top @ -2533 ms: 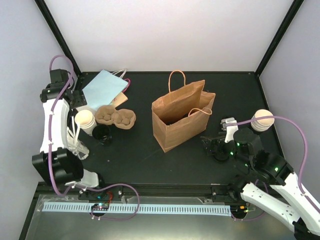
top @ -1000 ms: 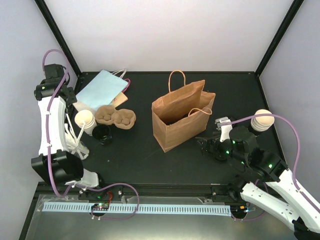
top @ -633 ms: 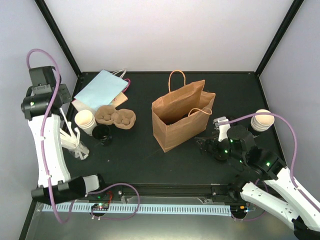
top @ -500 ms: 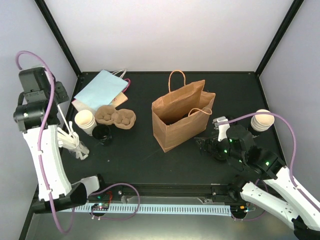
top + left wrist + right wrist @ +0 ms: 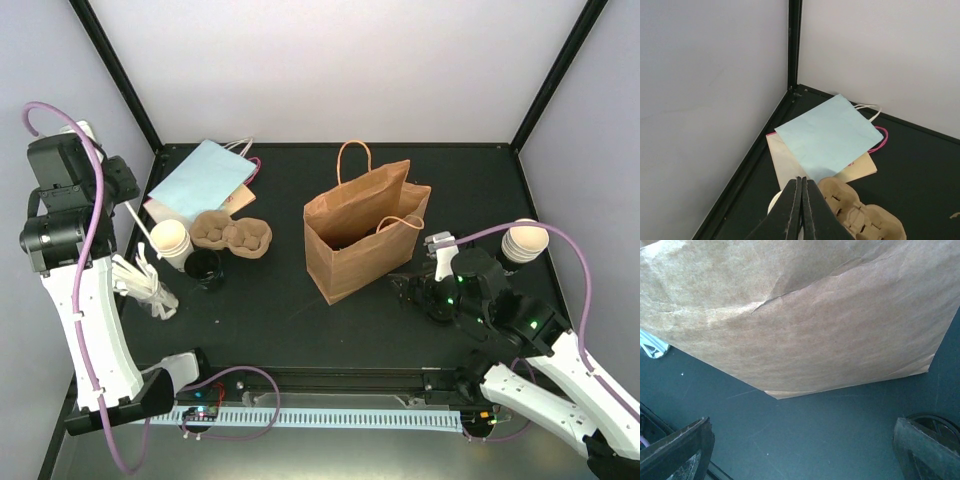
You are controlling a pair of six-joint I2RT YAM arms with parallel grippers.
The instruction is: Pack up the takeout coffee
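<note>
- Two arms, and both have moved. The left arm has swung up and back from the things at the left of the table, so the left gripper (image 5: 801, 182) now hangs high, pinched shut on a white stick. The right gripper (image 5: 800, 455) has crept closer to the bag, jaws spread wide and empty. My reading is that the left has withdrawn and the right is lining up, with no cup in hand yet.
- One brown paper bag (image 5: 365, 235) stands upright and open-mouthed directly ahead of the right gripper. Its creased wall fills that wrist view. I cannot tell whether anything lies inside.
- One flat pale-blue bag (image 5: 830, 132) lies ahead of and below the left fingertips, on top of one flat tan bag (image 5: 785, 160) with a pink handle.
- One two-cell pulp cup carrier (image 5: 860, 212) sits just below and to the right of the left fingertips, both cells empty.
- Two stacks of cream-mouthed paper cups. The left cup stack (image 5: 171, 240) is beneath the left gripper, beside the carrier. The right cup stack (image 5: 526, 242) is behind the right gripper and off to its right. How many cups each holds I cannot tell. Both stand outside the bag, so packing looks far from done.
- One bundle of white sticks (image 5: 145, 287) lies below the left gripper. Whether they are straws or cutlery I cannot tell.
- One black round piece (image 5: 203, 267) stands near the left cup stack. It may be a cup or lids.
- One round black lid (image 5: 935, 422) peeks in beside the right gripper's right finger.
</note>
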